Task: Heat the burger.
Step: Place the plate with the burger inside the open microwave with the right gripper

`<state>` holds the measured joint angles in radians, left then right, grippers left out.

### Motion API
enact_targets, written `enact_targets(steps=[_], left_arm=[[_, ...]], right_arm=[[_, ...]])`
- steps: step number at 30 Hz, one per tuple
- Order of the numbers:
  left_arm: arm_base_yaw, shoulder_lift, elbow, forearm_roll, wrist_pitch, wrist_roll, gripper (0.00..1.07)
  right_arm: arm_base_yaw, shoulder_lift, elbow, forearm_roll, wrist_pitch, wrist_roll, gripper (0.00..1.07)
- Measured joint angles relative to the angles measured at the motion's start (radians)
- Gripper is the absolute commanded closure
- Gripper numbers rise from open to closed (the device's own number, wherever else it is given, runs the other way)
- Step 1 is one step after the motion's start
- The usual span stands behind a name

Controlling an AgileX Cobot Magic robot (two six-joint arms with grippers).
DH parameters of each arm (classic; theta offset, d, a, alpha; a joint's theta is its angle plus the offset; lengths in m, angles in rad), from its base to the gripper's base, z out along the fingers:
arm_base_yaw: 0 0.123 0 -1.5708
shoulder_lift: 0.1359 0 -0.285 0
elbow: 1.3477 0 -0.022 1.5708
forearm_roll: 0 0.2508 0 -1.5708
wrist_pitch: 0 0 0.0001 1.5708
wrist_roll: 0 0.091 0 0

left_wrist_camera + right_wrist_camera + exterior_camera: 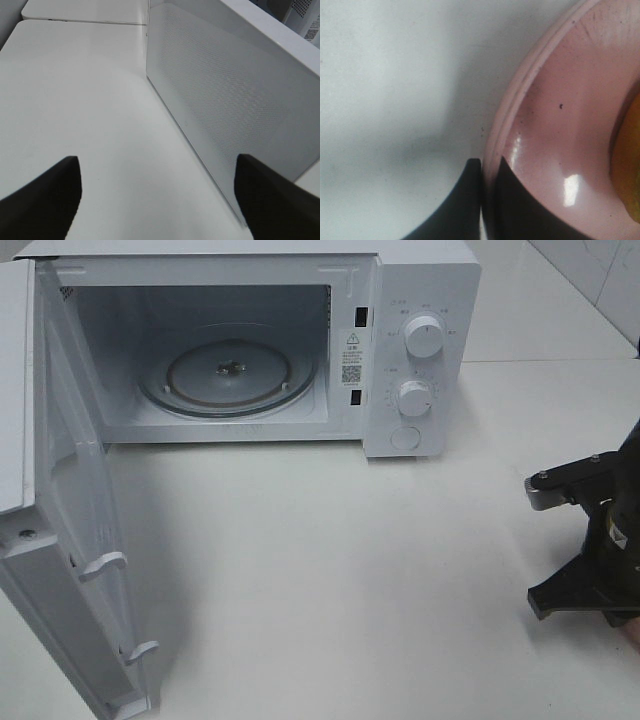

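Pinching the pink plate [540, 100] by its rim: right gripper [487, 172], jaws closed, one finger outside the rim and one inside. Burger [629, 150] sits on that plate, with only a golden edge showing. White table [380, 100] lies just beyond the rim. Right arm is at the table's right side, well apart from the microwave [420, 290]. Left gripper [157, 195] is spread wide, holding nothing, near the swung-open door [225, 100]. Glass turntable [228, 375] is visible inside.
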<state>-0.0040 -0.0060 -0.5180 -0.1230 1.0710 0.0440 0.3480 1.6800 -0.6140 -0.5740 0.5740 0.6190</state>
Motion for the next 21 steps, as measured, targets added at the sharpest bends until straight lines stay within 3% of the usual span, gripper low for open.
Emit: enact_targets(steps=[21], left_arm=[[0.000, 0.000, 0.000, 0.000, 0.000, 0.000, 0.30]], right_arm=[[0.184, -0.089, 0.004, -0.076, 0.176, 0.087, 1.07]])
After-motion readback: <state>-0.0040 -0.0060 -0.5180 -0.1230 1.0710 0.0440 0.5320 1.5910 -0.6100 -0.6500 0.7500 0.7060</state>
